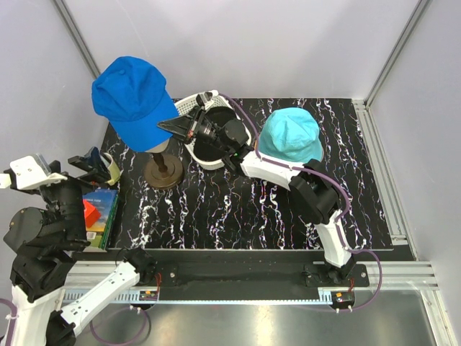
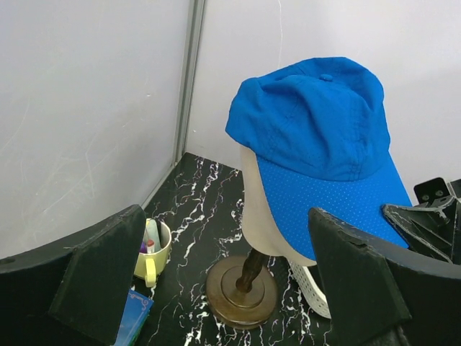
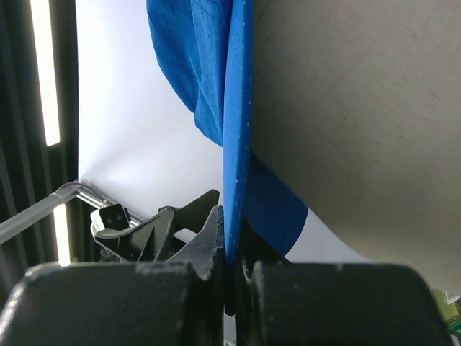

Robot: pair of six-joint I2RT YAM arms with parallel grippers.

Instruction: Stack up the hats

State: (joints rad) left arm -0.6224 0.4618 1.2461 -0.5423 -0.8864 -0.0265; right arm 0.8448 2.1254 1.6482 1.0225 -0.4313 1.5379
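Royal-blue hat [image 1: 130, 97] on mannequin head [image 2: 259, 216], brim pinched in right claw [image 3: 229, 252]; left claw [image 1: 88, 160] gapes wide; mug [image 2: 164, 254] holds markers [image 2: 151, 234]

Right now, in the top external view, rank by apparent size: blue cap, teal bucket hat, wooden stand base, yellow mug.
1. blue cap (raised nearer the camera, so its lead is unsure)
2. teal bucket hat
3. wooden stand base
4. yellow mug

Royal-blue cap [image 1: 130, 94] sits on the mannequin head [image 2: 258, 216], far left, its brim sloping down rightward, pinched in the right claw [image 3: 229, 241]. Teal bucket hat [image 1: 290, 135] rests crown-up on the worktop [image 1: 216, 209], far right.
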